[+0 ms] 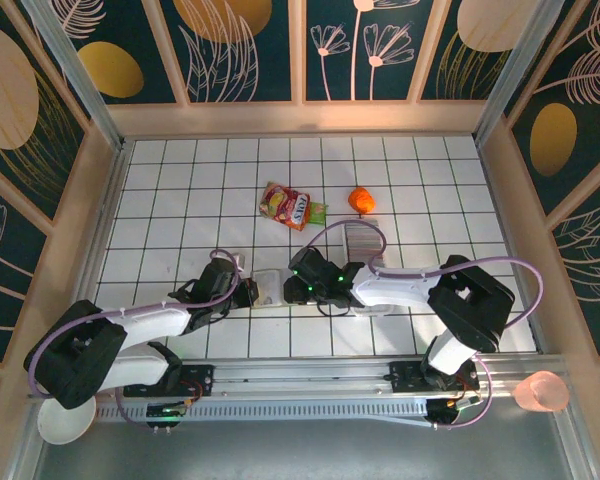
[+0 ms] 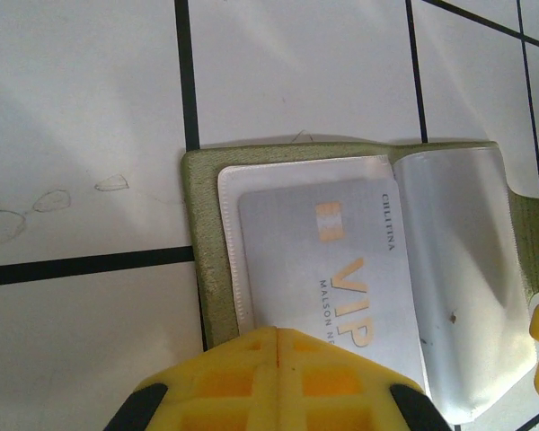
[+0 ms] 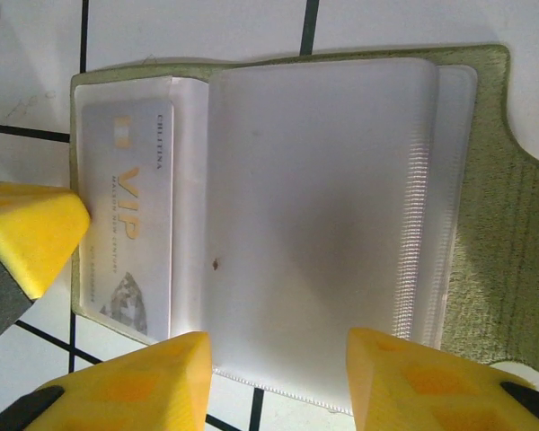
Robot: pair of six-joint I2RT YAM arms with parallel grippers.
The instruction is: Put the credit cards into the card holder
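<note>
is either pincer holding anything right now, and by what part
Nothing is gripped. The shut left pincer seems to press the holder down; the right pincer hangs open over its clear sleeve.

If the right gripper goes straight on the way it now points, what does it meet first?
Probably the clear sleeve of the open card holder, just ahead of the open right gripper; depth is unclear.

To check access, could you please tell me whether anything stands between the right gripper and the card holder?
Nothing visible does. The right gripper hangs open directly over the card holder and its clear sleeves. The left gripper, shut, sits off to one side at the holder's edge, by the VIP card.
</note>
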